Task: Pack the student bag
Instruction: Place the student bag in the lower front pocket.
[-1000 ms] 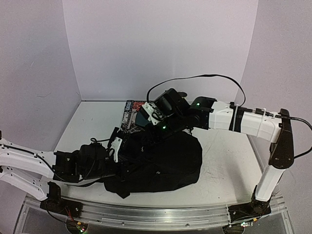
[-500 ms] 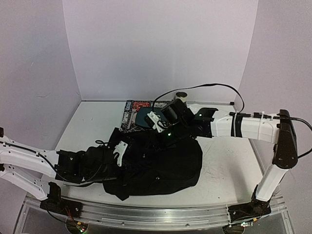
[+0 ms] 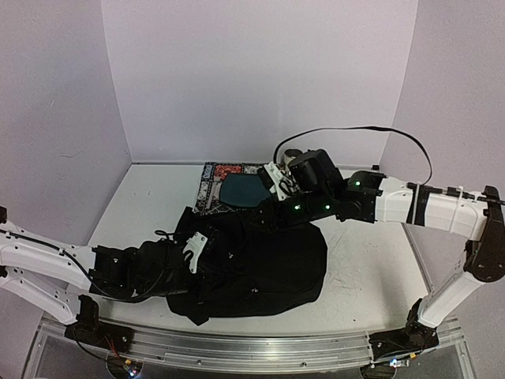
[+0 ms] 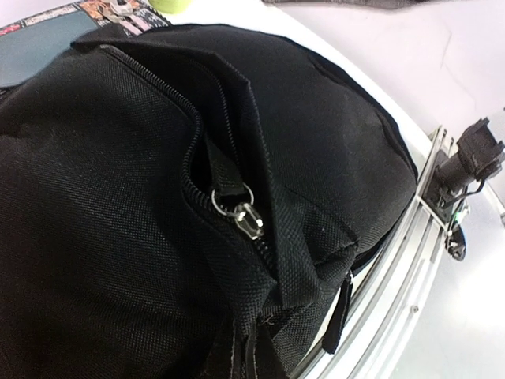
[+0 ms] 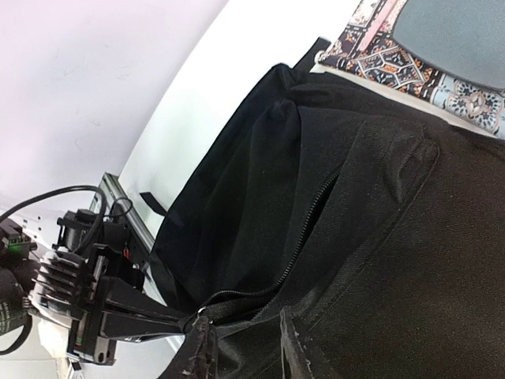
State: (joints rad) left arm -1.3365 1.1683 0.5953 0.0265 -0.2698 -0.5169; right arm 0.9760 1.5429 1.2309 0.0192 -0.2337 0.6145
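leftward, right arm (image 3: 394,205) stretches over student bag (image 3: 268,264); left arm (image 3: 47,260) flat.

Left gripper (image 3: 192,254) jaws closed on student bag (image 3: 276,260) fabric by the zipper's end

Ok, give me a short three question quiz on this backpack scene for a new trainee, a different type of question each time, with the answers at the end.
1. True or false: the black backpack has its zipper fully closed.
2. What lies on the patterned mat behind the backpack? A) a dark teal flat object B) a red mug C) a pair of scissors
3. Which arm stretches across to the backpack's far edge?
Key: 1 false, the zipper gapes open in the right wrist view. 2 A. 3 the right arm.
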